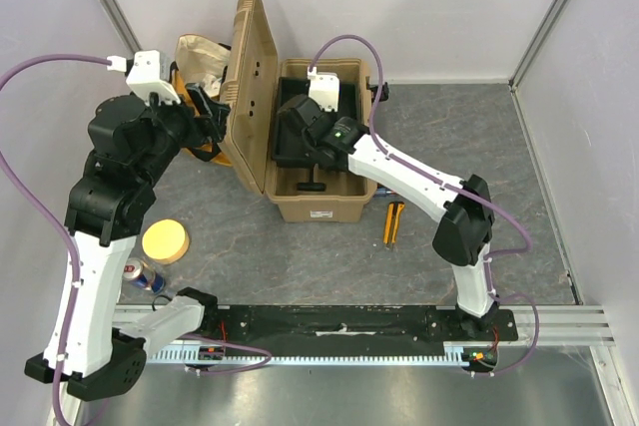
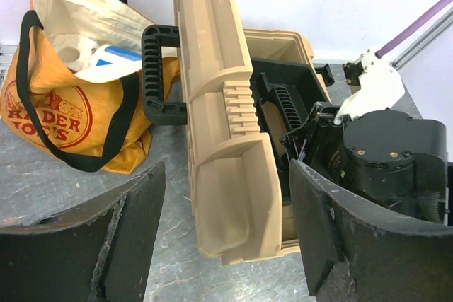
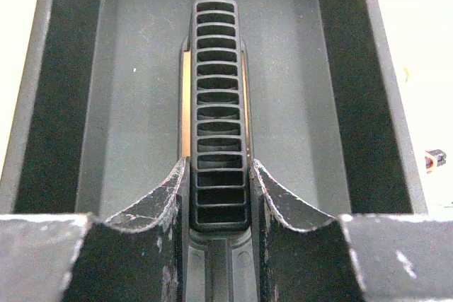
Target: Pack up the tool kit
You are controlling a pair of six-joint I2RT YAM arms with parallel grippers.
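Tool kit (image 1: 315,209) sits open mid-worktop (image 1: 479,147) in the top view. Its one lid (image 1: 250,97) stands upright on the left, one black inner tray (image 1: 351,82) lies inside, and one yellow-handled tool (image 1: 392,223) lies loose just beside it.

Left wrist view: the left end effector (image 2: 226,175) is spread wide and empty, facing the lid's ribbed outside. The lid is rigid plastic, probably bulky, and best pushed at its edge.

Right wrist view: the right end effector (image 3: 219,175) is narrow on the tray handle (image 3: 216,68), with fingers touching both sides. The tray looks light and stiff, and this single slotted bar is its natural hold.

Upright lid (image 1: 250,87) walls off left approach, right arm (image 1: 399,172) crowds inner tray (image 1: 351,87)
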